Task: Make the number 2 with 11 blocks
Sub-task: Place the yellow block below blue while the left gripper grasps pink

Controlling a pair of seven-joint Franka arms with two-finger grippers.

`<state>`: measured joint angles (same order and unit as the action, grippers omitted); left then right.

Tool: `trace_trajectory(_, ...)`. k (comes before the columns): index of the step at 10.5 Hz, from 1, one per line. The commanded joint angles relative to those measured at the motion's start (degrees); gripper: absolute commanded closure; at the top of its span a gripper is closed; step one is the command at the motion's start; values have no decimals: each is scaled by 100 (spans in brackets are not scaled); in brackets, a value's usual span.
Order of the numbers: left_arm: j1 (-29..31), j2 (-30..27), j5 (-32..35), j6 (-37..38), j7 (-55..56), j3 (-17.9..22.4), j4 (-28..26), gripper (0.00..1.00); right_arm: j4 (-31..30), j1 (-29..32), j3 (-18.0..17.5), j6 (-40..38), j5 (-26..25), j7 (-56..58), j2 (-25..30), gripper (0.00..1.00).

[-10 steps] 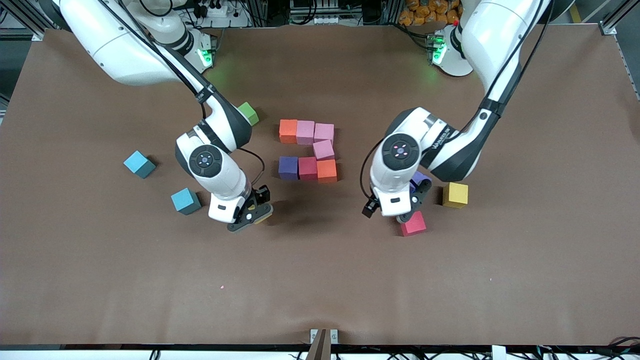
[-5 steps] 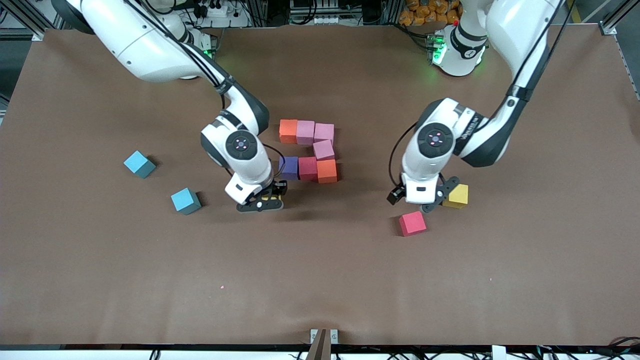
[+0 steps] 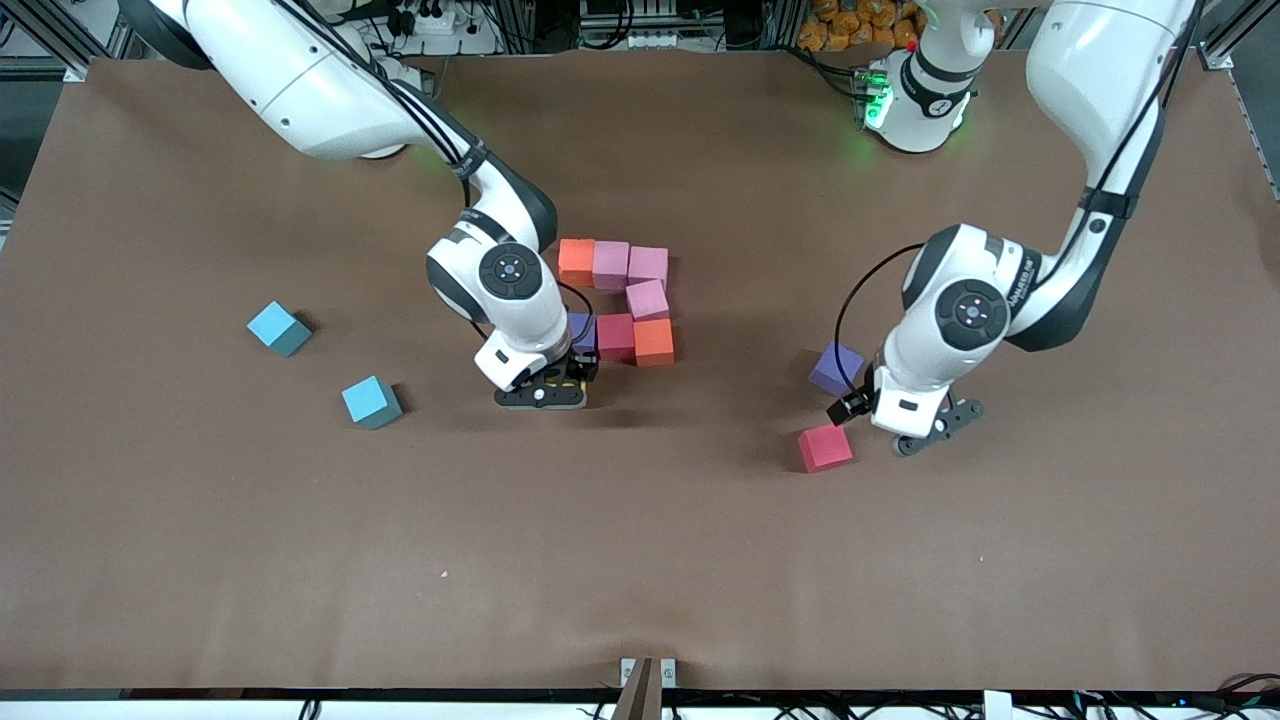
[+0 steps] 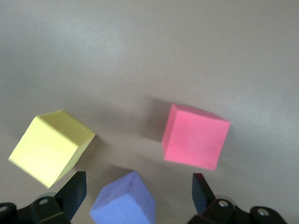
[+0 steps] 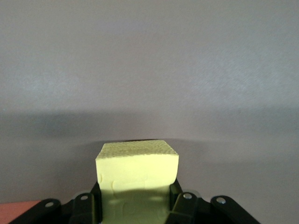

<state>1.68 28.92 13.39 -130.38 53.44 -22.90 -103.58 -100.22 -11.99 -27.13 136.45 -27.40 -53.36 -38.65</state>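
Seven blocks (image 3: 616, 297) are forming the number 2 (image 3: 648, 300) mid-tabletop. Right hand (image 3: 541, 394), clamping a yellow block (image 5: 138, 170), should be lowering it squarely, flush below the purple cube (image 3: 583, 332). Left hand (image 3: 925, 428) is hovering wide open beside the red block (image 3: 825, 448).
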Motion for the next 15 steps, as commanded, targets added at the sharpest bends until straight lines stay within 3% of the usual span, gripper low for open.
trace_trajectory(1, -264, 1025, -108, 31, 69, -57, 1100, 0, -15, -277, 49, 49, -938, -1101, -221, 97)
trace_trajectory(6, -450, 1353, 189, 31, 0, 110, 1287, 0, -6, -286, 32, -118, -1004, -1273, -240, 97)
trace_trajectory(10, -423, 1362, 322, 31, -325, 110, 1315, 0, 11, -366, 41, -558, -680, -1335, -152, 97)
trace_trajectory(15, -449, 1485, 322, 31, -572, 146, 1314, 0, 160, -383, 41, -497, -389, -1344, -204, 96)
